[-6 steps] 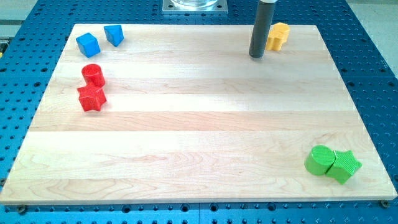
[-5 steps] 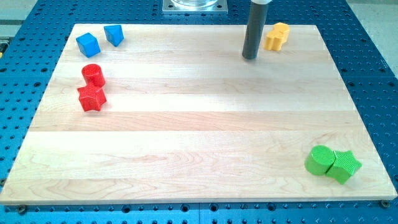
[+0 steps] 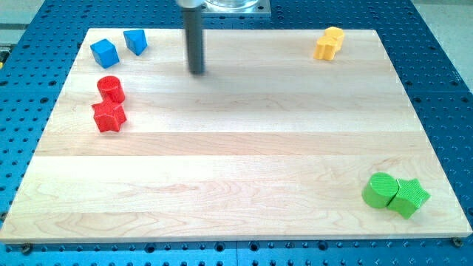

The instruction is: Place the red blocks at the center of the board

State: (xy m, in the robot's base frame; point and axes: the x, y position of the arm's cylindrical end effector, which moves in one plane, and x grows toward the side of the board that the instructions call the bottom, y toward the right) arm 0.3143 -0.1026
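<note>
A red cylinder [image 3: 111, 89] and a red star block [image 3: 109, 117] sit touching near the board's left edge, the cylinder above the star. My tip [image 3: 196, 72] is on the board near the view's top, well to the right of and a little above the red cylinder, touching no block.
Two blue blocks, a cube [image 3: 105, 52] and a wedge-like one [image 3: 135, 41], lie at the top left. Two touching yellow blocks are at the top right. A green cylinder [image 3: 380, 191] and green star [image 3: 409, 197] touch at the bottom right. The wooden board [image 3: 236, 148] rests on a blue perforated table.
My tip has slid far to the left along the top of the board, away from the yellow blocks toward the blue and red blocks. No block has moved.
</note>
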